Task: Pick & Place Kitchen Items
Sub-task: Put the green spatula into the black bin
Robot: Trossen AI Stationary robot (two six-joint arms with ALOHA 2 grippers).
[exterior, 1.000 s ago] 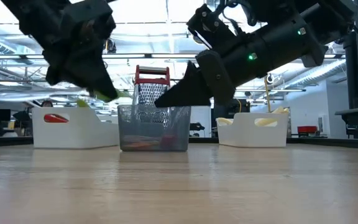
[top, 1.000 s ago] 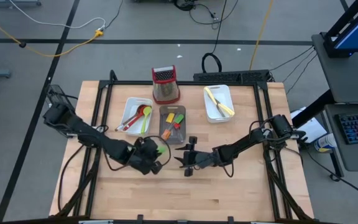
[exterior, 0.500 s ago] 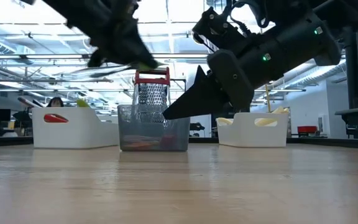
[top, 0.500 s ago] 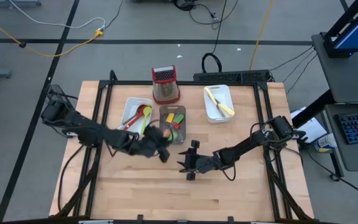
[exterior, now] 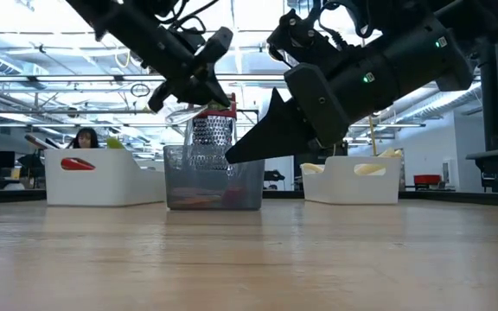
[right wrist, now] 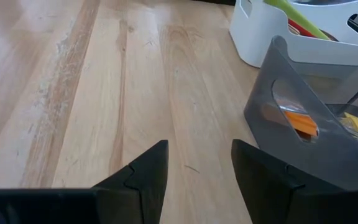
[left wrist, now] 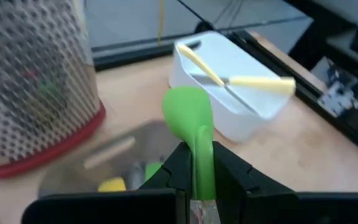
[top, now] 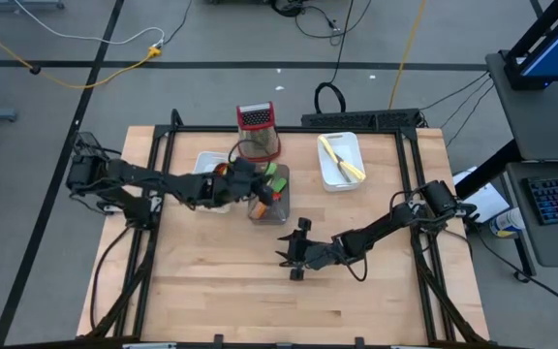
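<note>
High view shows the left gripper (top: 258, 184) reaching over the grey tray (top: 281, 208) near the middle of the table's far edge, its fingers pinched narrow on a green spatula (top: 272, 175) whose blade (left wrist: 188, 113) sticks up between them in the left wrist view. The right gripper (top: 289, 254) waits near the middle of the table (top: 356, 301), jaws partly open and holding nothing, pointed towards that same tray. As far as the sorting goes, it looks nearly finished: red and green spoons lie in the white tray (top: 201, 163) towards the far left, pale-handled knives (top: 342, 160) lie in the other white tray (top: 327, 177) towards the far right, small spatulas sit in the grey one, and no loose utensil shows on the bare wood; only this spatula seems left to drop. The low view adds that the held spatula hangs well above the grey tray's rim, in front of the box grater (exterior: 210, 130), which the overhead picture cannot tell
</note>
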